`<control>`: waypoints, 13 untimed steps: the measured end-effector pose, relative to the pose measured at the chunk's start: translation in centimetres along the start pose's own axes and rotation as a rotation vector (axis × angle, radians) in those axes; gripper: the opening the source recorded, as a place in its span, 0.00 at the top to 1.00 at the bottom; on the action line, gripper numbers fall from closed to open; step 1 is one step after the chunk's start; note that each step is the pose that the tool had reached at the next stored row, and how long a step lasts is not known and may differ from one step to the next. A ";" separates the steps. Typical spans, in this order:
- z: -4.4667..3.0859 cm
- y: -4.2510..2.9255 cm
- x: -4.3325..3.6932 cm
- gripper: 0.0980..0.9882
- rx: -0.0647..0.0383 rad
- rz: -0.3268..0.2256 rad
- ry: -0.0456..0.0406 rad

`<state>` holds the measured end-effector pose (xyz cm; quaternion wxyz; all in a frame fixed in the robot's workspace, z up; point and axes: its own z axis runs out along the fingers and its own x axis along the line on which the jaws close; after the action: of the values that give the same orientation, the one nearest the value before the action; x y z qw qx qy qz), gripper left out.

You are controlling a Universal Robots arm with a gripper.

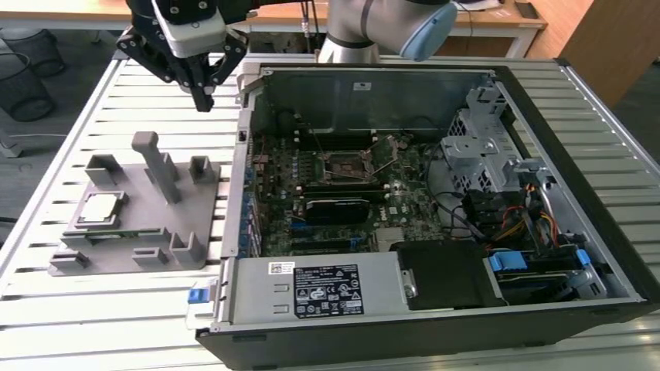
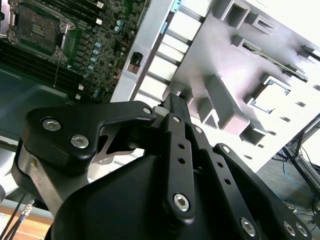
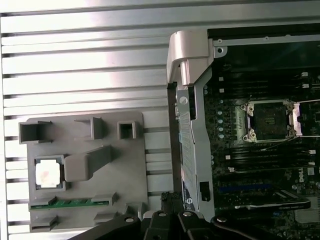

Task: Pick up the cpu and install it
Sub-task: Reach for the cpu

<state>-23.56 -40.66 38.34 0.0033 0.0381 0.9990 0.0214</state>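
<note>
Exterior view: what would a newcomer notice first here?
The open black computer case lying on the slatted table, its green motherboard and empty socket exposed. At the exterior view's left, the silvery square cpu sits in a grey plastic fixture, with the black gripper closed above the table beyond it.

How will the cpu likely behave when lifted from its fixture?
Probably stiff and light: the cpu looks thin, flat, metal-topped. Its shiny top may be slippery. Seated in a recess of the grey fixture, it likely resists sideways pushes.
</note>
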 end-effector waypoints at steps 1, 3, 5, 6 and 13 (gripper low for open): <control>0.01 -0.06 0.08 0.99 0.000 0.000 0.0000; 0.05 -0.20 0.23 0.99 0.000 0.000 0.0000; 0.08 -0.32 0.38 0.99 0.000 0.000 0.0000; 0.09 -0.38 0.46 0.99 0.000 0.000 0.0000; 0.17 -0.65 1.07 0.99 0.000 0.000 -0.0001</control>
<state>-24.67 -41.21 38.14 0.0033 0.0381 0.9990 0.0213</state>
